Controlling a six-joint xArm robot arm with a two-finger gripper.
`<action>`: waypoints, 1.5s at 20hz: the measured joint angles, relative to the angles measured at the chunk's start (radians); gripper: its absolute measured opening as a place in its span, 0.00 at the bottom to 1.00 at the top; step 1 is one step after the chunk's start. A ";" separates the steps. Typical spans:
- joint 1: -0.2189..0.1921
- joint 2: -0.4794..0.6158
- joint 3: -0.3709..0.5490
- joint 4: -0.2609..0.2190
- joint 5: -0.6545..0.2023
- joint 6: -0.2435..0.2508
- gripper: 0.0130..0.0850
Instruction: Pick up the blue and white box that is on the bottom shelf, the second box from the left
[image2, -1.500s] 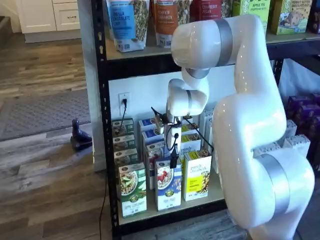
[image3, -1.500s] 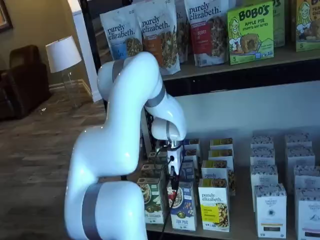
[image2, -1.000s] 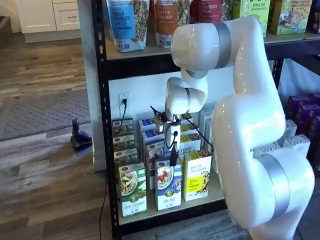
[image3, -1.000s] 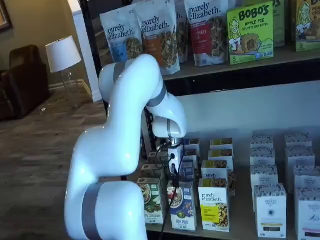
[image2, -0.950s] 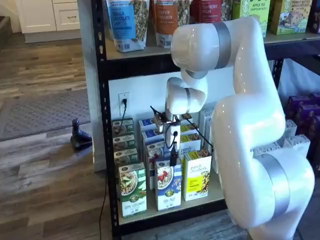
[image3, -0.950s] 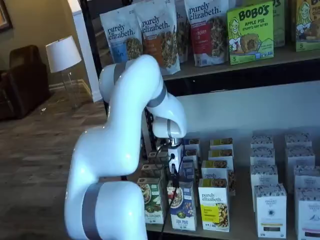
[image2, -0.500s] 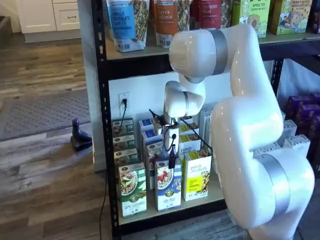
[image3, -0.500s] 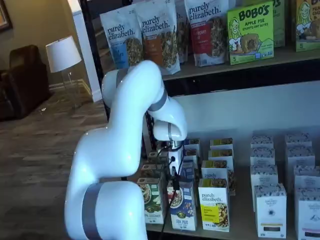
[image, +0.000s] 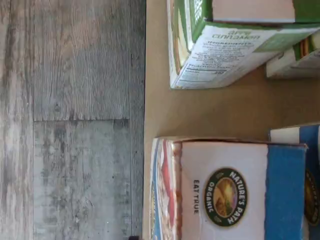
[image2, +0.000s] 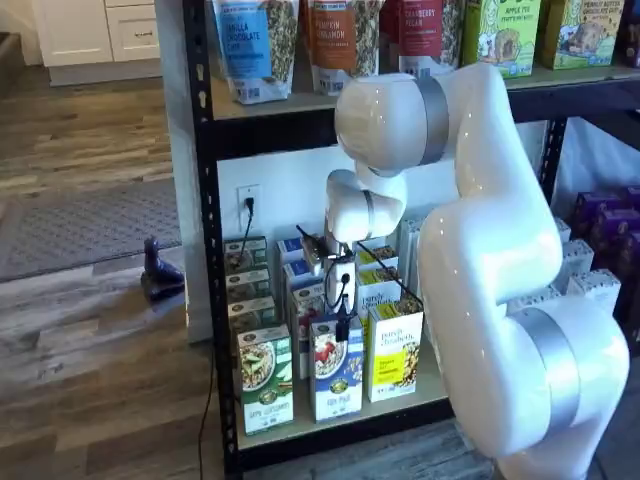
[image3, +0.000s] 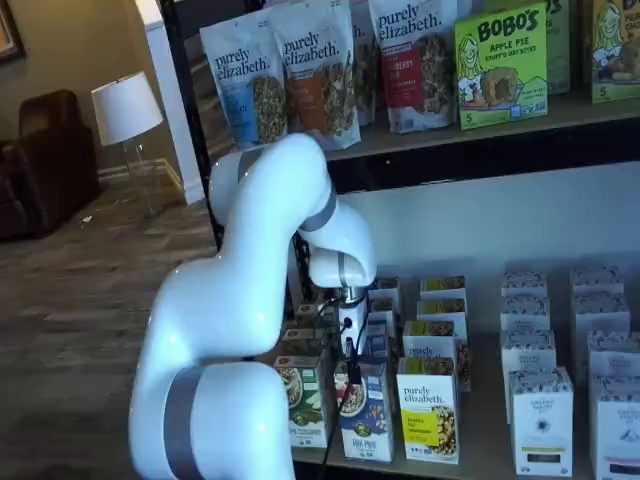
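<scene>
Counting now! Right under the end effector (image2: 342, 323), blue and white boxes (image2: 337, 378): four in a file, front to back. Beside it, toward the rack's upright, green-and-white cartons (image2: 265, 390): four again. On its other side, yellow cartons (image3: 430, 415): four in a shelf view. Further out that way, white boxes (image3: 540, 420): two files, four apiece, eight showing. High above the end effector, granola pouches (image3: 320, 70): three. Next to them, green Bobo's boxes (image3: 500, 65). One wall outlet (image2: 248, 197), one lamp (image3: 125, 108).
</scene>
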 joint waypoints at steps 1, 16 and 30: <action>0.001 0.007 -0.008 -0.005 0.003 0.005 1.00; 0.006 0.077 -0.083 -0.070 0.023 0.064 1.00; 0.002 0.092 -0.087 -0.106 0.032 0.089 1.00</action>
